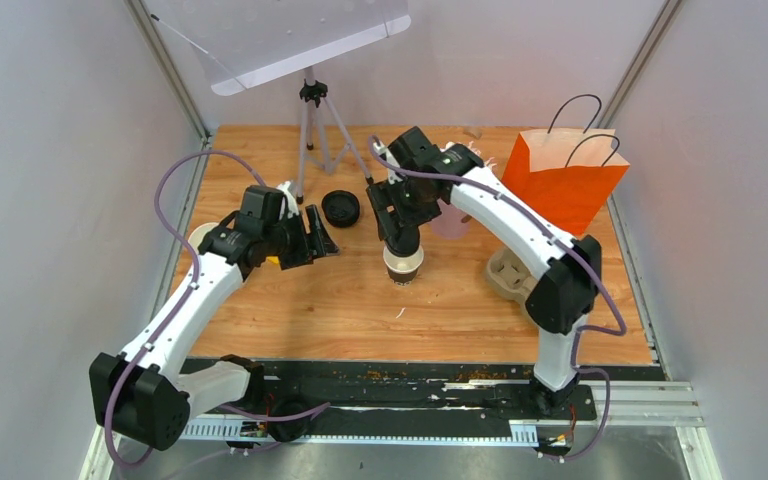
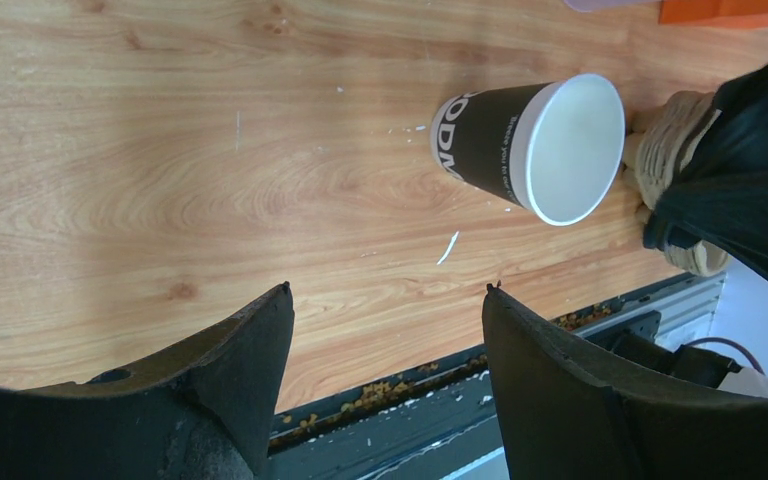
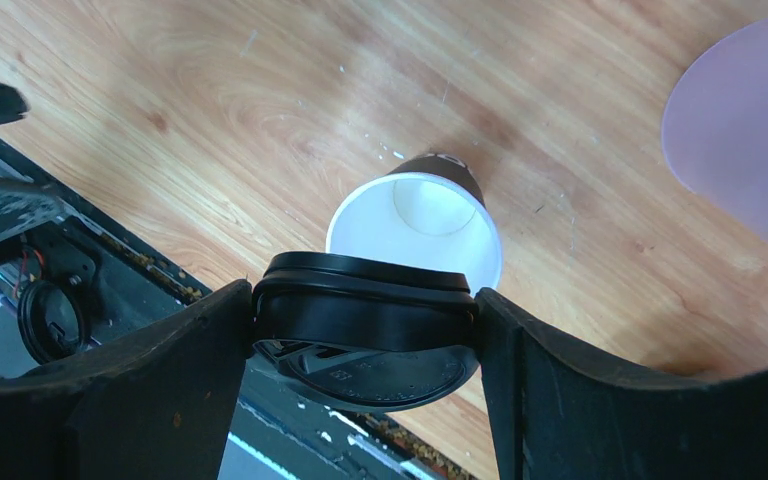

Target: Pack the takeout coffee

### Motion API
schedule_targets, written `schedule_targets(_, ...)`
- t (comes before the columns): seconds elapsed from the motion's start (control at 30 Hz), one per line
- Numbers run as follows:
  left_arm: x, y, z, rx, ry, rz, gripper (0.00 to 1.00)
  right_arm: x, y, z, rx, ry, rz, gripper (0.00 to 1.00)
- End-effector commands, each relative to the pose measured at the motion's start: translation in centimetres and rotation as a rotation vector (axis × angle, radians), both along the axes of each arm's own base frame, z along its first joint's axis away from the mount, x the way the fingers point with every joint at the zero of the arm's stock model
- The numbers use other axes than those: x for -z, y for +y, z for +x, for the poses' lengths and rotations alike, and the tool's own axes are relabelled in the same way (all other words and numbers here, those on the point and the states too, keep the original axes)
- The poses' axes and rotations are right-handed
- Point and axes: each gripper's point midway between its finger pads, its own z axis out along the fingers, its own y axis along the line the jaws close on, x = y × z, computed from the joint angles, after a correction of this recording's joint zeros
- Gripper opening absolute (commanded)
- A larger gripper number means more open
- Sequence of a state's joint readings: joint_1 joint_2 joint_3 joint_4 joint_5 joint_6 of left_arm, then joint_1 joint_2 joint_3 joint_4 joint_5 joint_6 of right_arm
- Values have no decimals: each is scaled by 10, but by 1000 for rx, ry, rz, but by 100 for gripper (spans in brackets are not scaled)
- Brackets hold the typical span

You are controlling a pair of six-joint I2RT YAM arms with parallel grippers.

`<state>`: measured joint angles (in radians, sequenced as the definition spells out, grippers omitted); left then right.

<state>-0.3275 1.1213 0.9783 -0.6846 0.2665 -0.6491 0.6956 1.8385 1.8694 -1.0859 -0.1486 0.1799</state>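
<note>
Takeout coffee cup: stood upright near the middle of the table, its top uncovered, with a dark outer wall and a white inside.
Right gripper: directly above that cup, its two fingers clamped on a round black lid.
Held lid: gripped across its width and tilted, it hung over the cup's rim; whether it touched the rim could not be told.
Left gripper: jaws stood apart with nothing between them, over bare wood to the left of the cup.
Second black lid: lay flat on the table between the two grippers, behind the cup.
Pink cup: just right of the right gripper, partly hidden by the arm.
Pulp tray: on the table to the right, its far part behind the right arm.
Orange paper bag: upright at the far right, handles up.
Tripod: at the far edge, behind the lid on the table.
</note>
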Motion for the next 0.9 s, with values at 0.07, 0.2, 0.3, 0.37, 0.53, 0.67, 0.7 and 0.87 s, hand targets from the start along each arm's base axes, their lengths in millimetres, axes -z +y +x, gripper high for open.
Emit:
schedule_targets(0.07,-7,4,-8,24,-44,10,77,20,-8,-15,-4,167,-139,74)
schedule_targets(0.2,-8,4,-12,29,-42,6,78,32,-9,-13,5,149,-185,75)
schedule_targets(0.3,-10,-2,-14,50,-31,-25,78,39,-8,-9,6,141,-209,76)
schedule_targets(0.37,-11,-5,-15,53,-29,-44,78,43,-7,-8,3,149,-219,77)
schedule_targets(0.53,-11,-5,-13,38,-42,-51,78,52,-1,-6,-23,170,-237,78)
schedule_targets(0.67,-6,-3,-15,41,-30,-35,78,56,1,3,-23,152,-252,80)
schedule_targets(0.7,-5,-3,-15,43,-26,-36,79,58,1,4,-22,153,-261,80)
schedule_targets(0.87,3,-6,-20,51,8,-55,79,64,1,4,-31,163,-272,82)
